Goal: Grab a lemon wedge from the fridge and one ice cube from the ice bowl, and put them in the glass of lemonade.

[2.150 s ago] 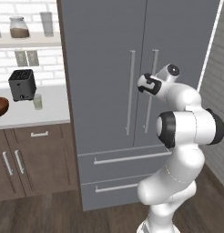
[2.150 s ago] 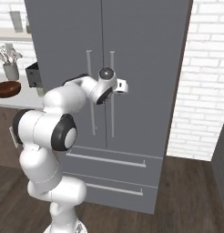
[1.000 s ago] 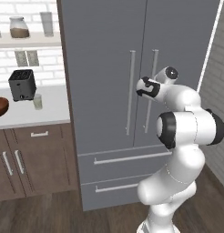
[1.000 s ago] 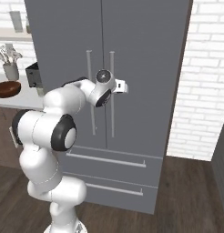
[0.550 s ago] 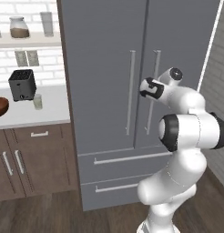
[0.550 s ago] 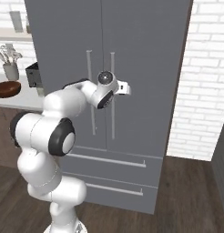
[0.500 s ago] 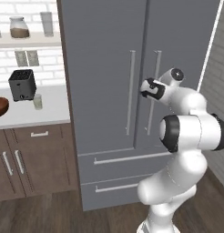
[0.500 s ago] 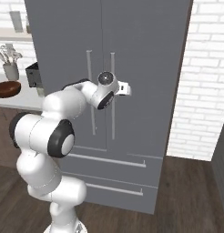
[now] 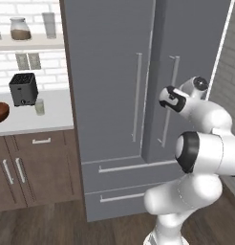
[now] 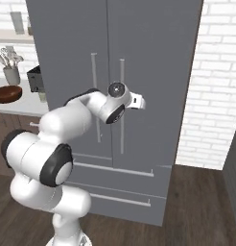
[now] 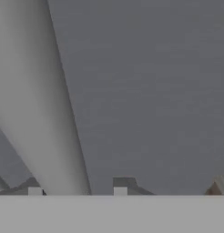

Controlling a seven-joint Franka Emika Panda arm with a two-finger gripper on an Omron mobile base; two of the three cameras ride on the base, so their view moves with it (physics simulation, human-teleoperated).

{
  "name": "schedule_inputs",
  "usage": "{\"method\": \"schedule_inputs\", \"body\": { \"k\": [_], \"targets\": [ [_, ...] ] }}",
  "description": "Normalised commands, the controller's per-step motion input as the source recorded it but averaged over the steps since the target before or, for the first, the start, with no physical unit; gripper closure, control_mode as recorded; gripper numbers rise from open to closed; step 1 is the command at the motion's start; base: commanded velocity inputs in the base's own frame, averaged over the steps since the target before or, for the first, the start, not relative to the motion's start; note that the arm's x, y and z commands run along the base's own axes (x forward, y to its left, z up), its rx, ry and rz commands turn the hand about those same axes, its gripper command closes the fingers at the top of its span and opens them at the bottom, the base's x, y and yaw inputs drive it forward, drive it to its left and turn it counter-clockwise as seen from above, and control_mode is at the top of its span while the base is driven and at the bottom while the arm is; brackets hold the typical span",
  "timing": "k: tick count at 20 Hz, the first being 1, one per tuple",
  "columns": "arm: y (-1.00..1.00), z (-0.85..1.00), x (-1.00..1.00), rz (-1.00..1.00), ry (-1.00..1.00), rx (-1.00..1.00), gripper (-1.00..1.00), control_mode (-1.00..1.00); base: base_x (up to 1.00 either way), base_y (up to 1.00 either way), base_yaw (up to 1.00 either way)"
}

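Tall grey two-door fridge [image 9: 114,95]: right door had swung slightly ajar; tool [image 11: 77,191] straddled the silver handle [image 11: 41,113], fingers loosening, lemon wedge access begun.

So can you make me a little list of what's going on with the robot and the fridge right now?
fridge: right door swung partly open, left door shut
gripper: at the right door's handle, which runs between the tips in the hand view
jaws: grip can't be told
ice bowl: on the counter, left of the fridge
glass: beside the toaster
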Motion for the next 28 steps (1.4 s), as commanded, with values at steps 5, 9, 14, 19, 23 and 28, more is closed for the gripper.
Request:
{"method": "schedule_inputs", "body": {
  "k": [5,9,14,19,23,28],
  "targets": [
    [-0.94,0.0,-0.67,-0.08,-0.02,0.06,1.0,-1.0,0.0,0.0,0.0],
    [-1.0,0.02,-0.61,-0.1,0.0,0.06,1.0,-1.0,0.0,0.0,0.0],
    [-0.98,0.13,-0.39,-0.14,0.0,0.04,1.0,-1.0,0.0,0.0,0.0],
    [-0.95,0.03,-0.24,-0.14,0.01,0.05,1.0,-1.0,0.0,0.0,0.0],
    [-0.97,0.0,-0.16,-0.15,0.02,0.04,1.0,-1.0,0.0,0.0,0.0],
    [-0.96,-0.19,-0.23,-0.16,0.0,0.1,1.0,-1.0,0.0,0.0,0.0]
  ]
}}
